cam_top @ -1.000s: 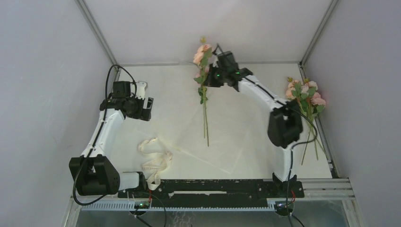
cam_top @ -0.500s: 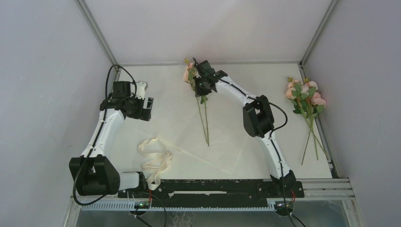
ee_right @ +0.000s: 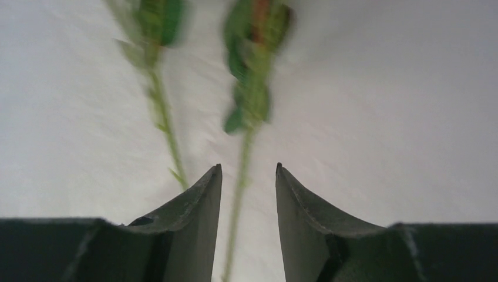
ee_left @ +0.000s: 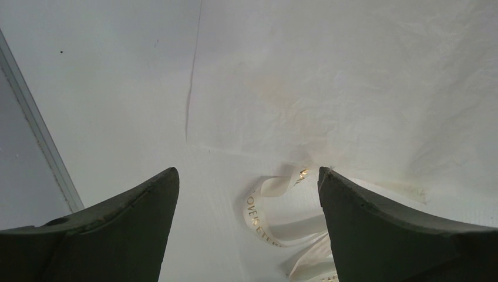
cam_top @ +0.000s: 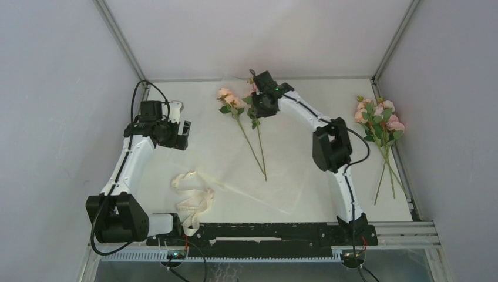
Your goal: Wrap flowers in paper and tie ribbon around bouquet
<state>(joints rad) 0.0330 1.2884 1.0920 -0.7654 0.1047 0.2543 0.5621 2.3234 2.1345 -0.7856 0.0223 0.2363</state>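
Two of the flowers [cam_top: 226, 97] lie on the off-white paper [cam_top: 288, 164], pink blooms at the back, thin stems [cam_top: 258, 154] running toward me. My right gripper [cam_top: 263, 107] hovers over their leafy upper part. In the right wrist view its jaws [ee_right: 248, 167] stand parted, with one green stem [ee_right: 242, 176] passing loose between them and a second stem [ee_right: 164, 126] just left. The cream ribbon [cam_top: 191, 198] lies curled near the left front. My left gripper [cam_top: 183, 133] hangs open above the table's left side, with the ribbon [ee_left: 264, 214] showing between its fingers [ee_left: 246, 171].
A further bunch of pink flowers [cam_top: 379, 117] lies along the right edge of the table, stems [cam_top: 384, 176] pointing toward me. Grey walls close in the back and both sides. The arm bases and a black rail [cam_top: 258, 232] run along the near edge.
My right arm came down with the two flowers, laid them on the paper, and its jaws have parted. The left arm has not moved.
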